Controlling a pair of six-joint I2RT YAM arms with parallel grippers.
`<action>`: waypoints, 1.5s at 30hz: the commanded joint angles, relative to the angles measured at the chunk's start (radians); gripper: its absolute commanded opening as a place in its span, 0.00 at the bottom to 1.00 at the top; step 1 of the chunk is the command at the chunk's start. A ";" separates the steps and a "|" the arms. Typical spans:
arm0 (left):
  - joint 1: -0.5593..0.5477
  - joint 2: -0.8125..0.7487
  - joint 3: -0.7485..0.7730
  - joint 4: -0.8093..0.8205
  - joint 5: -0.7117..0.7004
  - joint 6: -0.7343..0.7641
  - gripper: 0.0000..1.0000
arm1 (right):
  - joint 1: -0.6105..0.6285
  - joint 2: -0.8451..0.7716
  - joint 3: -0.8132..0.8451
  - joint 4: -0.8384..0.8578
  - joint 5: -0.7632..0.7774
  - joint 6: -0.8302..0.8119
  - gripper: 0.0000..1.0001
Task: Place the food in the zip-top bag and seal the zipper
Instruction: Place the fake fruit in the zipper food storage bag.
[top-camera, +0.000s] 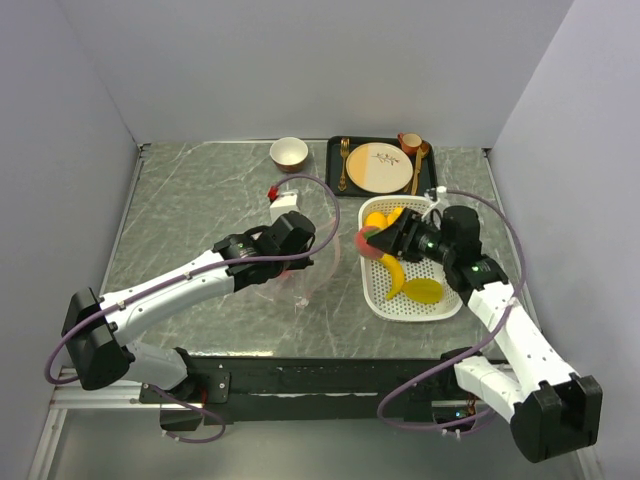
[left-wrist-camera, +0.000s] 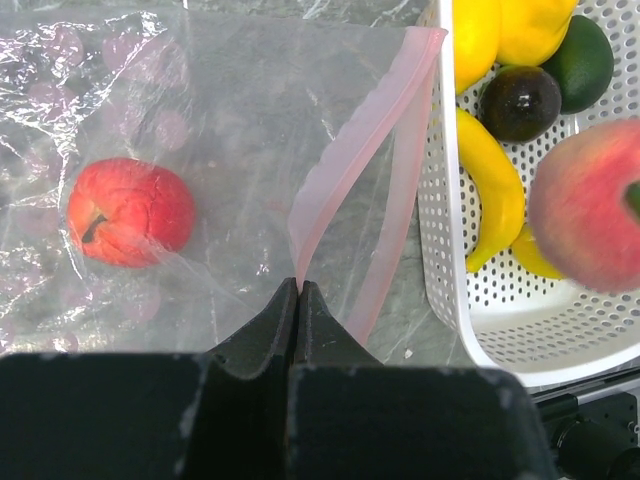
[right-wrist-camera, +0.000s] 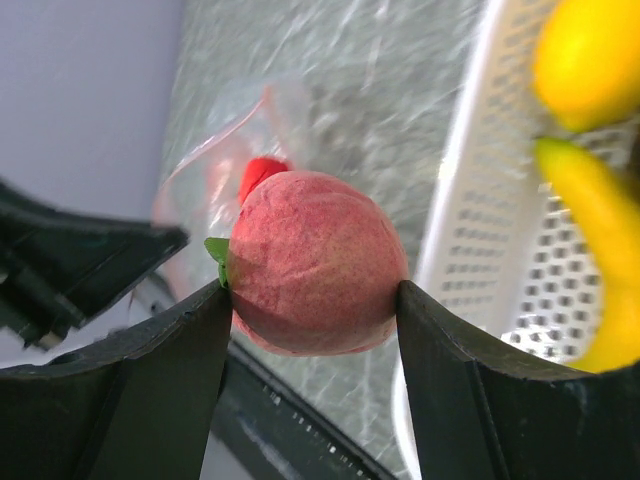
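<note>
- Left wrist view: the left pincer (left-wrist-camera: 298, 290) is pressing its tips together on the pink zipper (left-wrist-camera: 350, 160). It is pinching one lip, so the mouth of the bag (left-wrist-camera: 200, 90) is gaping just ahead of the tips. A red apple (left-wrist-camera: 130, 212) is lying inside the bag, ahead and to the left of the pincer. To the pincer's right, the white basket (left-wrist-camera: 440, 250) is holding a banana (left-wrist-camera: 495, 190), a dark ball (left-wrist-camera: 520, 102), a green piece (left-wrist-camera: 580, 62) and yellow pieces (left-wrist-camera: 530, 25).
- Right wrist view: the right pincer (right-wrist-camera: 312, 300) is gripping a pink peach (right-wrist-camera: 315, 255) between widely set fingers. Beyond the peach the bag's mouth is showing, with the apple inside. The basket is sitting to the pincer's right.
- Top view: the right pincer is holding the peach at the basket's left rim, between the basket and the bag. The left pincer is sitting apart to its left, over the bag.
- Progress, as I judge it: the task is looking early. One fruit is bagged, one is in the grip, several are waiting in the basket, and the zipper is lying unsealed.
</note>
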 joint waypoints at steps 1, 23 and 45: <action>-0.001 0.009 0.025 0.040 0.021 0.008 0.01 | 0.087 0.041 0.036 0.089 -0.068 0.005 0.44; -0.004 -0.019 0.024 0.050 0.045 -0.004 0.01 | 0.348 0.312 0.113 0.218 0.129 0.082 0.42; -0.031 -0.082 0.080 -0.048 -0.105 -0.038 0.01 | 0.385 0.152 0.173 0.118 0.395 0.019 1.00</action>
